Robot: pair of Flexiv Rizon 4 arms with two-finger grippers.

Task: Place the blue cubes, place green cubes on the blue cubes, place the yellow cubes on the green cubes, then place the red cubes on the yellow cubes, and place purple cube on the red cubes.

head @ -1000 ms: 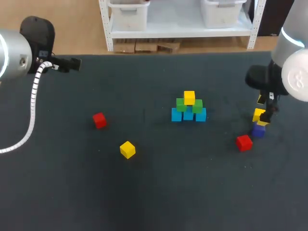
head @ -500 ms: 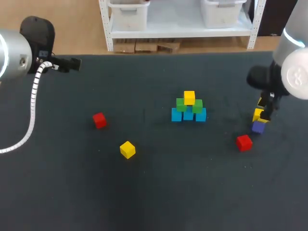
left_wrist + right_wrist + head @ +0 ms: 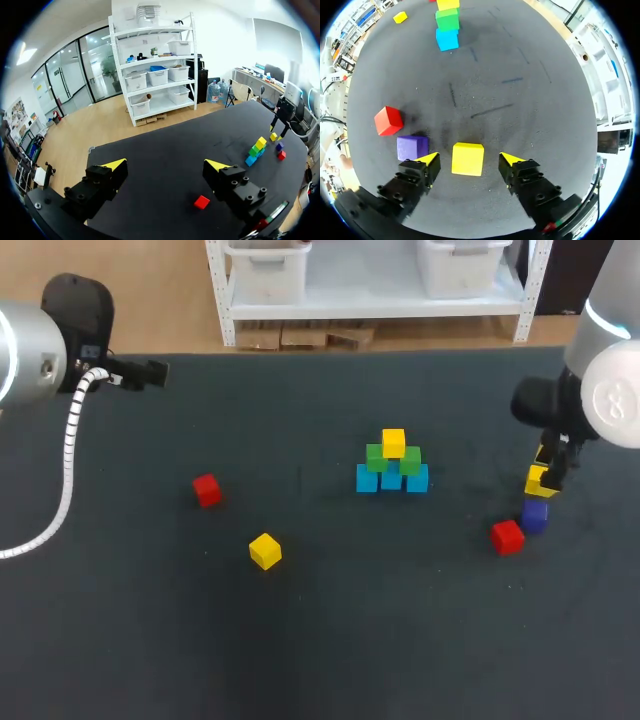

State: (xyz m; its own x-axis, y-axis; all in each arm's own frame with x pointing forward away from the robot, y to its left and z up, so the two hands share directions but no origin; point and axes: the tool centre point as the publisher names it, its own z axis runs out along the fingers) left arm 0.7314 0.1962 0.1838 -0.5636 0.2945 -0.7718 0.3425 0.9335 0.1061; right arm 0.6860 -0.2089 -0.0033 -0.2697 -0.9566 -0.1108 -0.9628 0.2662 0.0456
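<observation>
Right gripper (image 3: 470,159) spread wide over a yellow cube (image 3: 467,159), holding nothing.
High above the table (image 3: 320,640), the left gripper (image 3: 166,165) is also wide open and empty, a red cube (image 3: 202,202) near one finger. The stack (image 3: 392,465) of blue, green and yellow cubes stands well ahead of the right fingers. The yellow cube lies between those fingers, touching neither; a purple cube (image 3: 412,147) sits just beside one finger, a second red cube (image 3: 388,120) beyond it. Since half a second ago the purple cube shows nearer that second red cube.
</observation>
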